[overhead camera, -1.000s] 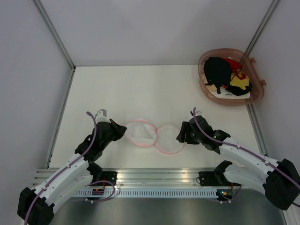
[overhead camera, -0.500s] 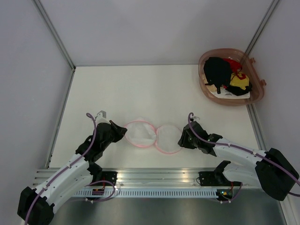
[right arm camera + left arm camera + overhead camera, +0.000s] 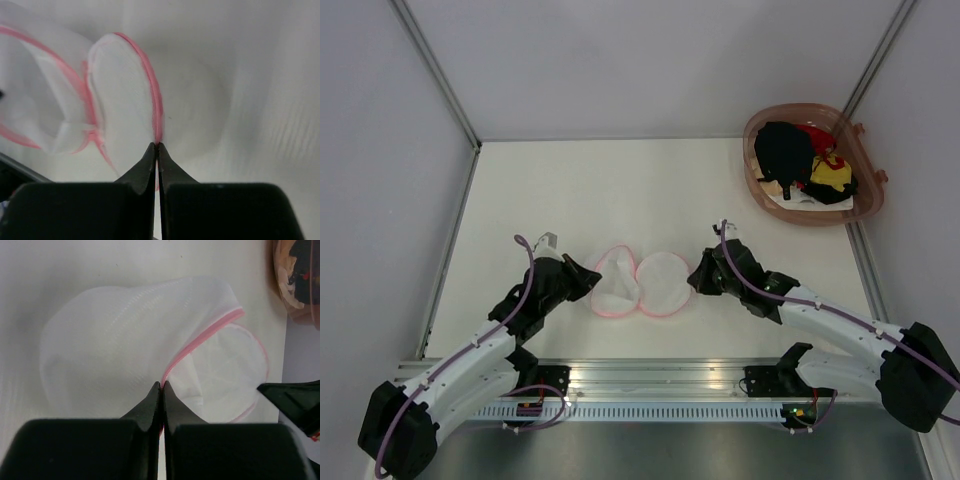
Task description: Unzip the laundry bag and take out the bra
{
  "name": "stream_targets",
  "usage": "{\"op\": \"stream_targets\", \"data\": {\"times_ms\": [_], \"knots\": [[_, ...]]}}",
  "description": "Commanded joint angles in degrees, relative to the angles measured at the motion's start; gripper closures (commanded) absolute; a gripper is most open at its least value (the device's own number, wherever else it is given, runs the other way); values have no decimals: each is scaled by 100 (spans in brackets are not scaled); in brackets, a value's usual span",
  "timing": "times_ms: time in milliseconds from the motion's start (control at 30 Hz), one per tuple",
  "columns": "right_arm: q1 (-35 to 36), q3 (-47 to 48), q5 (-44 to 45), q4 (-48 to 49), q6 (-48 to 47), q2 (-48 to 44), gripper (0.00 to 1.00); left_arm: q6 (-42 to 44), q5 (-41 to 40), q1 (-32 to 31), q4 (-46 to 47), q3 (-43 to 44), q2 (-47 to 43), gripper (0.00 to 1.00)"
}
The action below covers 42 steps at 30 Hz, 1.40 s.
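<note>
bag: laundry bag (image 3: 662,283) lies on the table (image 3: 570,190) near the front edge, btwn the two arms, opened like a clamshell, two round halves side by side.
left gripper (image 3: 162,390): tips pressed together on the pink rim (image 3: 200,337) of the left half; prob. to anchor it.
right gripper (image 3: 157,150): pinching the rim of the right half; prob. to spread the mouth against the left's hold.
zip: looks undone, judging by the open halves.
bra: not clearly seen; white fold (image 3: 190,380) inside the left half may be it, can't tell.
basket (image 3: 865,205): far right corner, w/ clothes, well apart from the bag.
</note>
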Motion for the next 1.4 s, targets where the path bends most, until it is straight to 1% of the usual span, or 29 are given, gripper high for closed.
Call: {"op": "stream_targets", "data": {"times_ms": [0,33,100,167,200,300,333,467,600,700,800,833,900,933,1000,1033,1100,1133,1200,1300,1367], "knots": [[85,717,-428,423,-496,-72,100,266,282,-20,537,133,99,98],[94,875,-490,546,-531,-54,99,284,274,-20,537,151,99,98],[94,1017,-1050,678,-576,77,100,336,239,-20,537,178,37,98],[103,1157,-1403,985,-567,287,100,363,195,-20,546,213,-24,98],[103,1175,-1692,1317,-497,350,100,407,186,-20,546,222,-33,98],[103,1210,-1966,1715,-313,666,100,451,168,-20,537,283,-77,98],[120,1254,-2002,1977,-251,763,100,460,168,-20,537,292,-95,98],[182,1421,-2309,2716,-5,1464,100,407,133,-20,581,266,-139,98],[375,1894,-2547,3375,145,2125,100,346,124,-20,643,231,-165,97],[550,2246,-2687,3648,224,2608,100,345,133,-20,660,222,-174,92],[656,2571,-2828,3798,303,3013,99,337,116,-20,660,222,-235,83],[691,2642,-2837,3799,303,3092,99,337,116,-20,652,222,-244,74],[726,2800,-2837,3808,303,3294,100,354,89,-20,660,195,-332,69],[735,2845,-2855,3799,303,3356,100,354,63,-20,652,195,-358,62],[744,2924,-2846,3790,321,3505,100,363,37,-20,625,169,-464,53],[735,2942,-2837,3764,321,3541,100,354,28,-20,616,160,-499,46],[735,2968,-2794,3685,321,3637,99,337,-42,-20,546,125,-595,40],[735,2951,-2785,3685,321,3664,99,328,-112,-20,503,125,-613,34],[735,2898,-2741,3615,277,3673,99,284,-192,-20,293,134,-692,30],[735,2758,-2670,3562,233,3611,100,135,-525,-20,-252,213,-780,29],[727,2722,-2644,3518,171,3559,100,47,-736,-20,-420,239,-833,28]]}}
